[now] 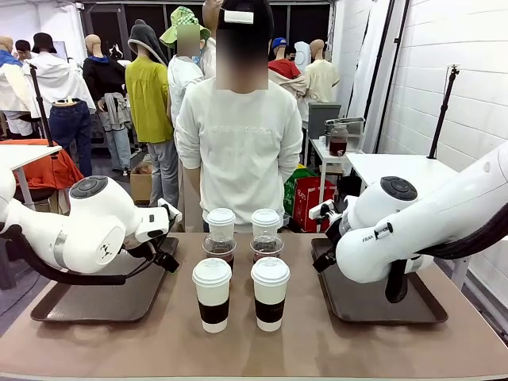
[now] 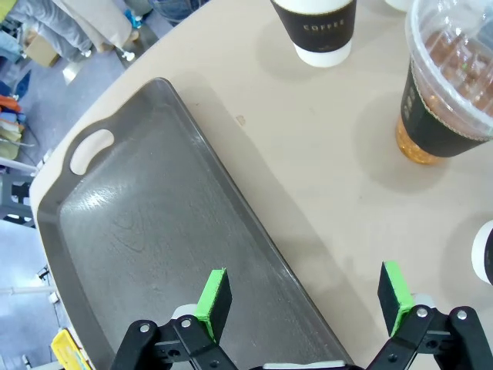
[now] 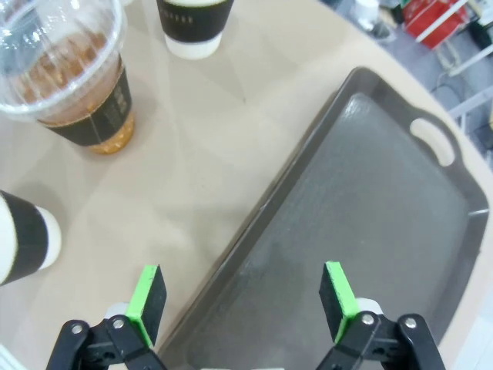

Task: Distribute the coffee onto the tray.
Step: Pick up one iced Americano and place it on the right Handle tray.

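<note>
Pads (image 2: 216,302) on the left gripper (image 2: 304,299) stand wide apart, with nothing between them. One pad hangs over the left tray (image 2: 115,231) and the other over the bare table (image 2: 323,177), so the gripper sits right above the tray's long edge. The right gripper (image 3: 243,299) is spread wide too and holds nothing. It hangs over the edge of the right tray (image 3: 385,216) in the same way.

None of the coffee is on a tray yet. Six cups stand close together in the middle of the table, between the two trays: two paper cups (image 1: 213,294) (image 1: 270,292) in front, two clear cups (image 1: 221,234) (image 1: 266,232) just behind them, and two more paper cups at the back, nearest the person (image 1: 238,143).

The cups are packed tight, so an open finger could bump the next cup and tip it over. The clear cups look soft — a hard squeeze could bend one or pop its lid, and the drink would spill. Both arms may also reach for the middle at once and knock into each other.

In the front view the left arm (image 1: 95,230) comes in from the left and the right arm (image 1: 397,230) from the right. Each is bent low over its own tray with the wrist turned down, gripper end nearest the cups.
</note>
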Robot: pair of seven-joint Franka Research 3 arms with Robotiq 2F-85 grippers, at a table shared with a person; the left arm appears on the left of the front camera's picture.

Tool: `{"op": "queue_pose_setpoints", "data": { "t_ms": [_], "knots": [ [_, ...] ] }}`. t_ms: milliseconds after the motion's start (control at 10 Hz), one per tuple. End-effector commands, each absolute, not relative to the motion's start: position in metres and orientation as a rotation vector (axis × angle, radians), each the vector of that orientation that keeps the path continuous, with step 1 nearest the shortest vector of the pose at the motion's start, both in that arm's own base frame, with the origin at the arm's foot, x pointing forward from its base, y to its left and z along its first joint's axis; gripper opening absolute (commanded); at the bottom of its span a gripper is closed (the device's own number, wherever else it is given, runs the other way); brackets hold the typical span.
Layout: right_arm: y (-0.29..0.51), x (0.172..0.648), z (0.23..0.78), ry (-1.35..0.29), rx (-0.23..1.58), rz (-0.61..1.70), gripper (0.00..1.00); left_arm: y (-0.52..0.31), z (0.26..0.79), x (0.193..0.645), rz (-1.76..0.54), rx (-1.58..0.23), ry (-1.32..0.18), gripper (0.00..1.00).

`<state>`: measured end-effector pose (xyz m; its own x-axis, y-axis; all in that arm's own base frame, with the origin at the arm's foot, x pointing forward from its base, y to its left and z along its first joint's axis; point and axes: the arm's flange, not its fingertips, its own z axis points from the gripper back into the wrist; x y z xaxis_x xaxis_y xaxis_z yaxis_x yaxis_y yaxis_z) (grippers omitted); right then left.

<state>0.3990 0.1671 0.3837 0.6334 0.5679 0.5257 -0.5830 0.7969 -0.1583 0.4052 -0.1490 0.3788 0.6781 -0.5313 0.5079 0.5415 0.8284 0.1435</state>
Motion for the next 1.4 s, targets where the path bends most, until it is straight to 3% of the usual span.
{"op": "queue_pose_setpoints", "data": {
  "t_ms": [0, 700, 1300],
  "knots": [
    [0.161, 0.397, 0.413, -0.597, 0.065, 0.682, 1.0, -0.147, 0.409, 0.402, -0.606, 0.013, -0.587, 1.0],
    [0.148, 0.36, 0.517, -0.646, 0.093, 0.773, 1.0, -0.159, 0.528, 0.373, -0.591, 0.066, -0.683, 1.0],
    [0.138, 0.347, 0.544, -0.71, 0.195, 0.888, 1.0, -0.143, 0.553, 0.359, -0.659, -0.056, -0.73, 1.0]
  ]
}}
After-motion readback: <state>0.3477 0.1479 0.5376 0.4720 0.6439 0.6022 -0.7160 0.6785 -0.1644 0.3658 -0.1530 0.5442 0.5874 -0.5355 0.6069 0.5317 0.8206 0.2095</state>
